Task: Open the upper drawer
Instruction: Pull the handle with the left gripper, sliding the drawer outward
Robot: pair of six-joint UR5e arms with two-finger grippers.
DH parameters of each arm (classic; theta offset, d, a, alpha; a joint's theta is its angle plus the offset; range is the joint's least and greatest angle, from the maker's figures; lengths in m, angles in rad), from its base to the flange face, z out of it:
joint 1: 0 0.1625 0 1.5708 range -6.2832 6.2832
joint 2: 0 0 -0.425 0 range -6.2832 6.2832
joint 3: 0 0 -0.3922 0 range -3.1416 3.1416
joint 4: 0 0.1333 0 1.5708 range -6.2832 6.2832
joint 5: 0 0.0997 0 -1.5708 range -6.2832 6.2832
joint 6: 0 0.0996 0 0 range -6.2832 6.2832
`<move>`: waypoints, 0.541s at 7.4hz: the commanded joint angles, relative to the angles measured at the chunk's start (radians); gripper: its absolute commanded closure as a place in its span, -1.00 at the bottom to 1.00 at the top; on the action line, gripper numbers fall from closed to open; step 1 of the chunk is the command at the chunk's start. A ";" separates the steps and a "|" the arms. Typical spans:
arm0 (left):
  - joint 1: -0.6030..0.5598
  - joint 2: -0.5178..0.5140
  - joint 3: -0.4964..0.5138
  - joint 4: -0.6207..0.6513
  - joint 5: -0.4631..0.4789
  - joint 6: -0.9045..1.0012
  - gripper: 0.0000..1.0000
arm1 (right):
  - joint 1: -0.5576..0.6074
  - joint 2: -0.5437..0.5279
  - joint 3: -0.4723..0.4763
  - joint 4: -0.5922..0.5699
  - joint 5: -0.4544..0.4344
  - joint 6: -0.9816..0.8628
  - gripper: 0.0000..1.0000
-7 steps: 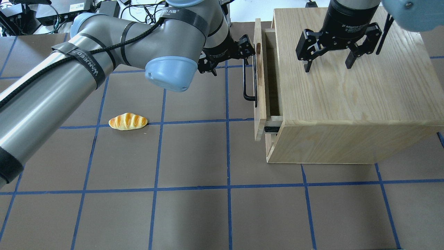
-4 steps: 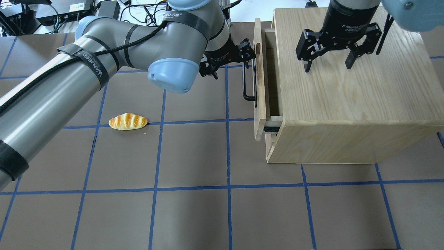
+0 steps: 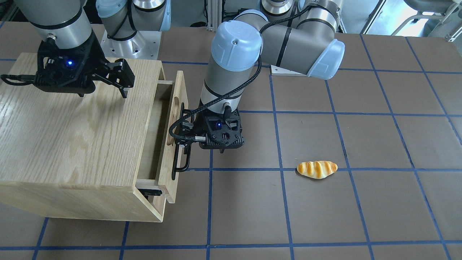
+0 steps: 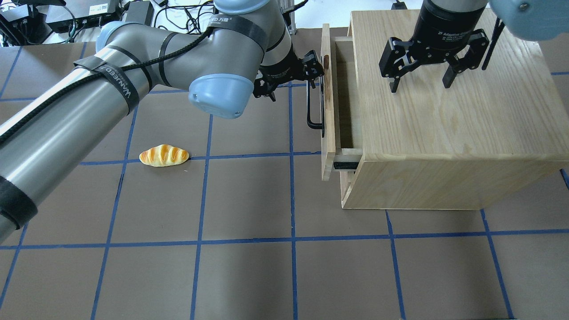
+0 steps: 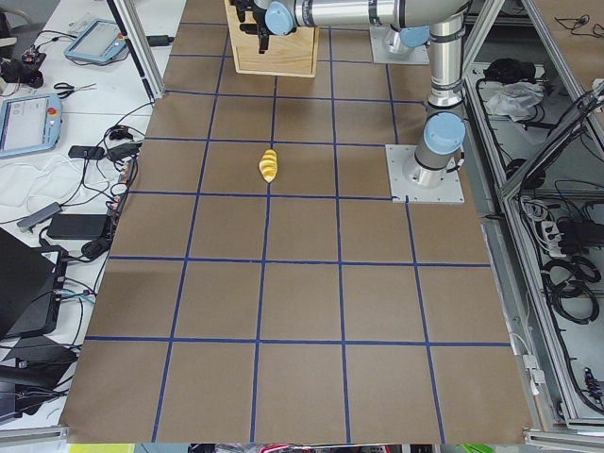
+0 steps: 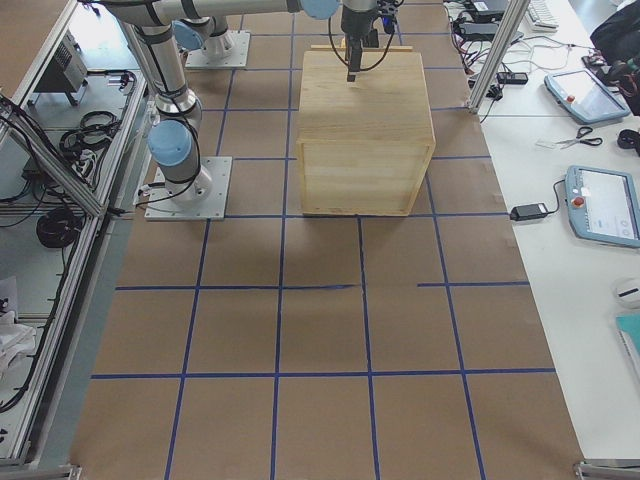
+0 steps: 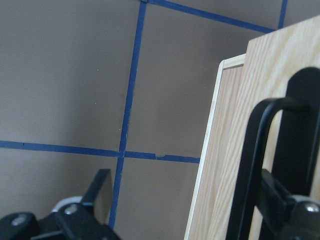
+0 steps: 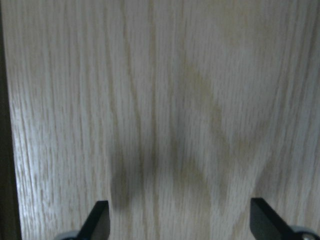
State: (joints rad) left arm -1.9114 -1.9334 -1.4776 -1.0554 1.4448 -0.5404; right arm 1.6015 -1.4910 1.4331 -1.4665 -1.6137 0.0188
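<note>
upper drawer (image 4: 330,102): partly out of cabinet (image 4: 444,129) front | left gripper (image 3: 183,134): fingers (image 7: 100,192) wide, astride handle (image 7: 247,165), unclamped | right gripper (image 4: 420,82): fingers wide above cabinet top | risk: bar could slip free on skewed pull; cabinet might drag along bench (image 4: 249,200)

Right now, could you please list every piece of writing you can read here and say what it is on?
"2F Adaptive", rest cut off: black collar above the right gripper.
"WAN..EED", roughly: black strap on the left arm.
White label on the box behind the table: too small to read.
</note>
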 commanded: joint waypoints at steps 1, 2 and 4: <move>0.002 0.001 -0.001 -0.002 0.018 0.000 -1.00 | 0.000 0.000 0.000 0.000 0.000 0.001 -1.00; 0.003 0.001 -0.003 -0.005 0.019 0.008 -1.00 | 0.000 0.000 0.000 0.000 0.000 0.001 -1.00; 0.009 0.002 -0.003 -0.006 0.046 0.016 -1.00 | 0.000 0.000 0.000 0.000 0.000 0.001 -1.00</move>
State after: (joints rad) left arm -1.9064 -1.9317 -1.4794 -1.0605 1.4694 -0.5287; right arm 1.6015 -1.4911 1.4327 -1.4665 -1.6137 0.0192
